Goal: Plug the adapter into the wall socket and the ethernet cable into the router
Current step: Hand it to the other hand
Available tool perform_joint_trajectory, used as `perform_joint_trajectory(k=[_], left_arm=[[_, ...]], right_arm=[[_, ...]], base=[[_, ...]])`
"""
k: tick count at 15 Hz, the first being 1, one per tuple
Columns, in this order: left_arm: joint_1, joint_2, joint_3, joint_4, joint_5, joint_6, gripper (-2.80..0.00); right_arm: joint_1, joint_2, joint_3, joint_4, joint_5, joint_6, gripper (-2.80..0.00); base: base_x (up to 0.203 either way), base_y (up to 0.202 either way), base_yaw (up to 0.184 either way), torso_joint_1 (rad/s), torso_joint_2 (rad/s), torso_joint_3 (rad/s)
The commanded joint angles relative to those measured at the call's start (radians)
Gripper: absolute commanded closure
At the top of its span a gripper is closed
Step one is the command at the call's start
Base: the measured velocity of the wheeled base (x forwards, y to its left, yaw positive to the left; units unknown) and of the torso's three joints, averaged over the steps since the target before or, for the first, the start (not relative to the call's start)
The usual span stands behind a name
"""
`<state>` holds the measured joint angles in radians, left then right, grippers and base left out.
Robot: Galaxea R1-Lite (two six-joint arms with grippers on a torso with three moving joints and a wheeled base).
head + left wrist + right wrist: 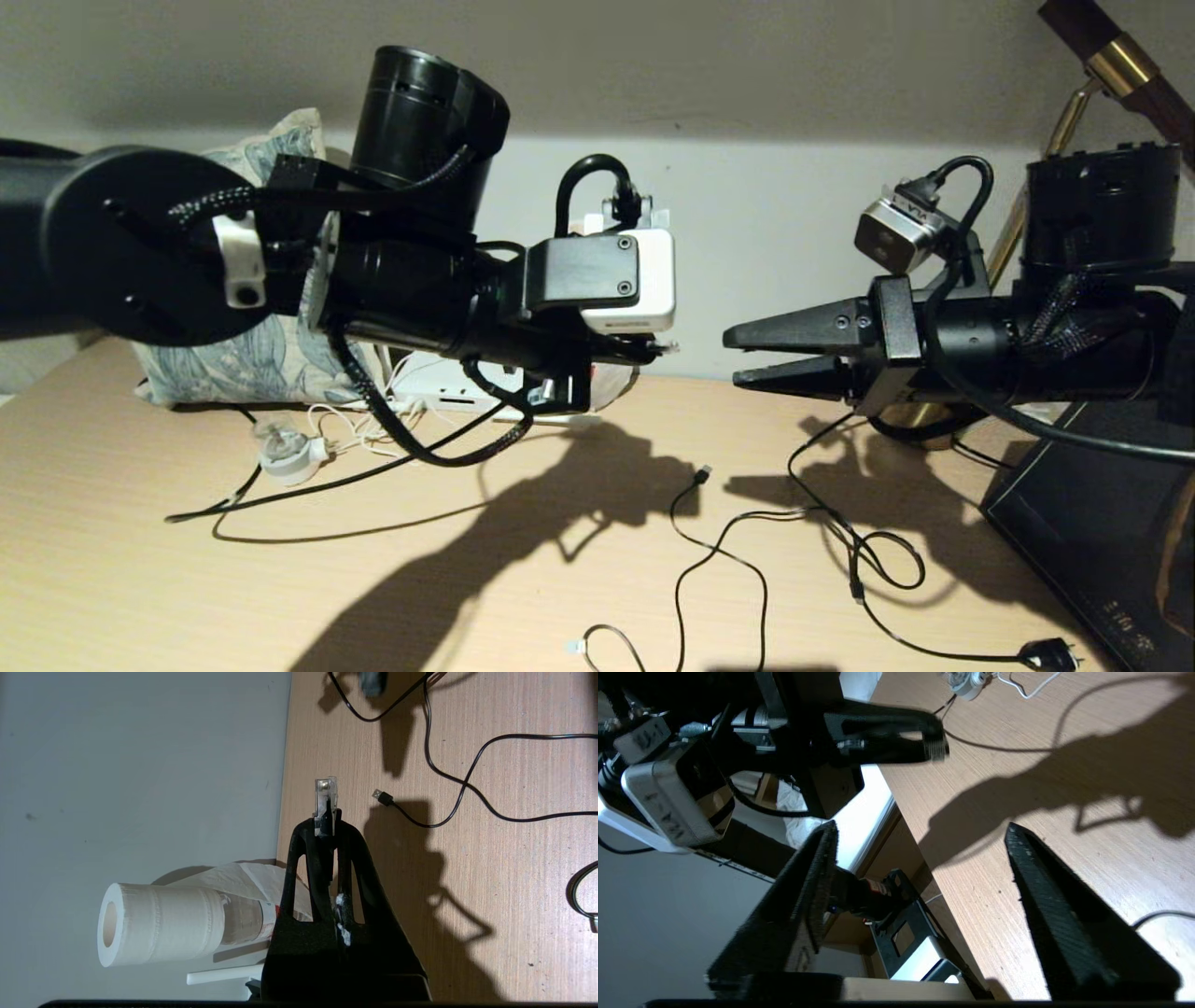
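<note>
The ethernet cable's (325, 800) clear clip connector sticks out past the tips of the left tool (327, 826), which is clamped on it and holds it level above the wooden surface (140, 560), near the wall. In the head view the connector shows as a small pale tip. The router (448, 383) is a flat white box lying on the surface by the wall, mostly hidden behind the left arm.

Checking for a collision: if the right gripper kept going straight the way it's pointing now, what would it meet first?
Most likely the left gripper, shut on the ethernet cable connector. The open right gripper points at it across a gap above the table, though depth alignment is uncertain.
</note>
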<state>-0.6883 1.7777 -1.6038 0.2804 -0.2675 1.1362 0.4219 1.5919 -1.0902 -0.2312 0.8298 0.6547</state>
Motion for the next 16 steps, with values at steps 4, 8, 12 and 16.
perform_joint_trajectory(k=[4,8,12,16], left_arm=[[-0.013,-0.017,0.032,-0.032,-0.011,-0.002,0.0],[-0.017,-0.049,0.08,-0.06,-0.025,-0.004,0.0],[-0.034,-0.061,0.101,-0.063,-0.025,-0.011,0.0],[-0.039,-0.063,0.114,-0.087,-0.027,-0.012,0.0]], right_arm=[[0.041,0.04,-0.021,-0.042,0.005,0.011,-2.8],[0.055,0.068,-0.025,-0.087,0.004,0.018,-2.8],[0.055,0.096,-0.056,-0.093,0.002,0.048,-2.8],[0.055,0.103,-0.094,-0.091,0.001,0.079,-2.8]], base=[[0.0,0.0,0.0,0.0,0.0,0.0],[0.0,0.0,0.0,0.0,0.0,0.0],[0.0,0.0,0.0,0.0,0.0,0.0],[0.0,0.0,0.0,0.0,0.0,0.0]])
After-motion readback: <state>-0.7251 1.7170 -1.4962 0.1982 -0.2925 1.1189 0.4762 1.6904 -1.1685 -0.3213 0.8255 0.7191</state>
